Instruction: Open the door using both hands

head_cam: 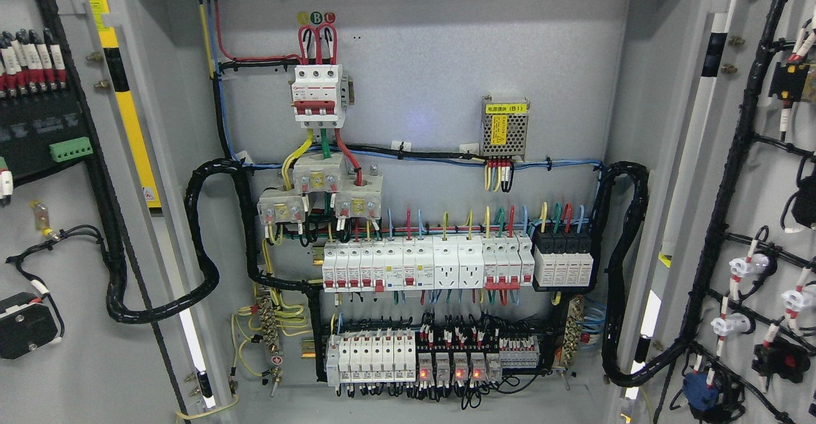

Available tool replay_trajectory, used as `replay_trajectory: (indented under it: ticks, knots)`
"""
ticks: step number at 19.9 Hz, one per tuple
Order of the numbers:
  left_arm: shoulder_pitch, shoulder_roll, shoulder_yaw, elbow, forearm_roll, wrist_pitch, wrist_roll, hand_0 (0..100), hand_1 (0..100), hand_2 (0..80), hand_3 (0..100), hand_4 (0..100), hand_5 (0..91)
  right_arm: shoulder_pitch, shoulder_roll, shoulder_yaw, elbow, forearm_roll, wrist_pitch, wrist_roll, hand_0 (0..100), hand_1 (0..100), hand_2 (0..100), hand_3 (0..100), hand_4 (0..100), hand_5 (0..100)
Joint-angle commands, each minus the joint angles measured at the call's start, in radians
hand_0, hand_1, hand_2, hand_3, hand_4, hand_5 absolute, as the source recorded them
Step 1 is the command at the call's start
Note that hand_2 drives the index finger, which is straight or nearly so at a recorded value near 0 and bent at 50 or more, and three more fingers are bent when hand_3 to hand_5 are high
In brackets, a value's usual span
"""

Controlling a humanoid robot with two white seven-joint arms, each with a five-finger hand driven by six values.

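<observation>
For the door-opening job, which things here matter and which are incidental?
Job:
left door, swung open
right door, swung open

Incidental:
main breaker
power supply module
breaker row
relays with red lights
black cable loom

No robot hand shows.

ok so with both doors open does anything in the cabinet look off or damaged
Nothing looks damaged. Both doors, left and right, stand swung wide. The three-pole breaker, power supply and breaker rows sit square, and wiring is bundled. Three relays at the bottom glow red. No hand is in view.
</observation>
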Motion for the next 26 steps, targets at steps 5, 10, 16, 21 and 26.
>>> replay_trajectory:
  ticks: [5,10,16,21,26]
  knots:
    - [-0.261,-0.173,-0.114,1.141,-0.186,0.007,-0.003,0,0,0.0,0,0,0.0,-0.103,0.124,0.163,1.024,0.275,0.001,0.001,22,1,0,0,0,0]
    - [-0.329,-0.168,-0.114,1.458,-0.189,0.018,0.122,0,0,0.0,0,0,0.0,-0.236,0.201,0.166,1.468,0.287,0.014,-0.025,22,1,0,0,0,0]
    - [-0.320,-0.168,-0.226,1.612,-0.189,0.070,0.561,0,0,0.0,0,0,0.0,-0.294,0.200,0.156,1.541,0.387,0.238,-0.174,22,1,0,0,0,0]
    - [-0.325,-0.173,-0.245,1.599,-0.187,0.153,0.555,0,0,0.0,0,0,0.0,-0.339,0.206,0.162,1.541,0.393,0.434,-0.202,22,1,0,0,0,0]
    - [-0.335,-0.181,-0.245,1.593,-0.187,0.164,0.555,0,0,0.0,0,0,0.0,-0.399,0.230,0.163,1.541,0.395,0.608,-0.275,22,1,0,0,0,0]
